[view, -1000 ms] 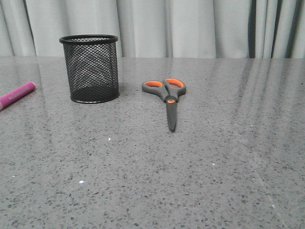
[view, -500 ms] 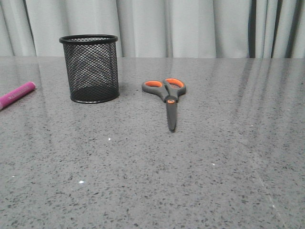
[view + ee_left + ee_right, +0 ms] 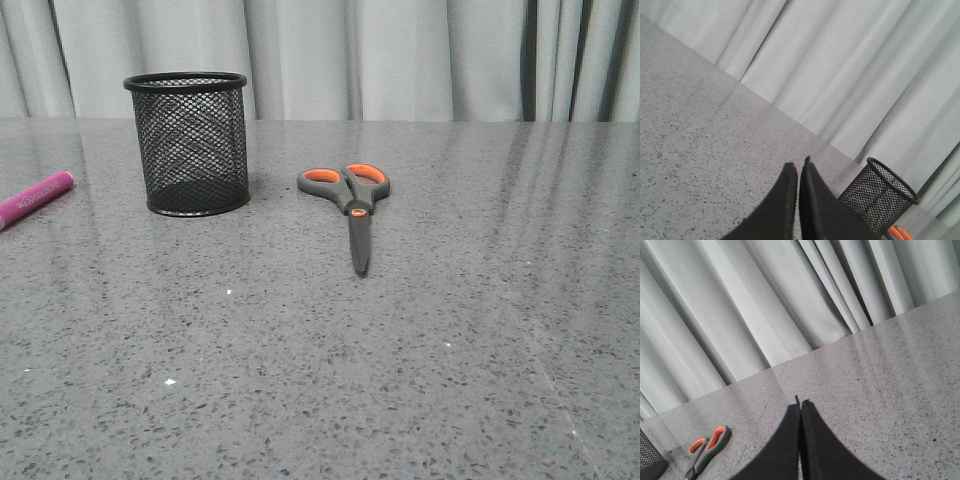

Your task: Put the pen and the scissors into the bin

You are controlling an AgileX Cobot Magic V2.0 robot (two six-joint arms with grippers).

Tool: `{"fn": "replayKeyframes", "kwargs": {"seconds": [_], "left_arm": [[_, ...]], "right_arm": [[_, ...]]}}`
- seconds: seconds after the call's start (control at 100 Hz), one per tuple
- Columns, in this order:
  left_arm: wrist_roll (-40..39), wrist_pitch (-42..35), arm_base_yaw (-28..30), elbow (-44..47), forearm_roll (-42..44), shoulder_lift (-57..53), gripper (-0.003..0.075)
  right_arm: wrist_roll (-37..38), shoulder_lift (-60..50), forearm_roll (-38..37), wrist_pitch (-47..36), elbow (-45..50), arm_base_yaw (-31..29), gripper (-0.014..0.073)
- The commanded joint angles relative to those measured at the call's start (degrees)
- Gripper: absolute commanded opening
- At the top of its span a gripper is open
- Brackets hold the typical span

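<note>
Sitting on the speckled grey table (image 3: 420,380): one pen, one pair of scissors, one bin, none in either gripper.

Standing upright at the far left, the black wire-mesh bin (image 3: 187,143); lying flat just to its right, the scissors (image 3: 350,203), blades closed and pointing toward the camera; lying at the left edge, apart from the bin, the magenta pen (image 3: 34,197). Hovering above the table with fingers pressed together and gripping nothing: left gripper (image 3: 798,172) and right gripper (image 3: 800,410). Hanging behind the table, a pale curtain (image 3: 400,55).

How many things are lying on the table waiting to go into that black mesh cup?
2: the scissors lie right of the cup; the pink pen lies left of it, partly cut off by the picture's edge.
</note>
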Motion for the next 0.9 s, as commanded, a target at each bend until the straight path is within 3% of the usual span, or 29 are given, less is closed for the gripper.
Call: {"fn": "replayKeyframes", "kwargs": {"seconds": [0.0, 0.21, 0.42, 0.62, 0.89], "left_arm": [[-0.5, -2.3, 0.0, -1.2, -0.6, -1.4, -0.0022], [-0.4, 3.1, 0.0, -7.1, 1.5, 3.4, -0.0022], [0.1, 15.5, 0.0, -18.8, 13.7, 16.2, -0.0022], [10.2, 27.4, 0.0, -31.8, 15.7, 29.7, -0.0022], [14.4, 35.5, 0.0, -40.1, 16.0, 42.0, -0.0021]], "right_arm": [[-0.2, -1.0, 0.5, -3.1, -1.0, -0.4, -0.0067], [-0.2, 4.8, 0.5, 9.1, -8.0, -0.4, -0.0066], [-0.6, 21.6, 0.1, 20.3, -19.2, -0.4, -0.0066], [-0.8, 38.4, 0.1, 31.0, -30.7, -0.4, -0.0067], [-4.1, 47.0, 0.8, 35.1, -37.1, -0.4, -0.0063]]}}
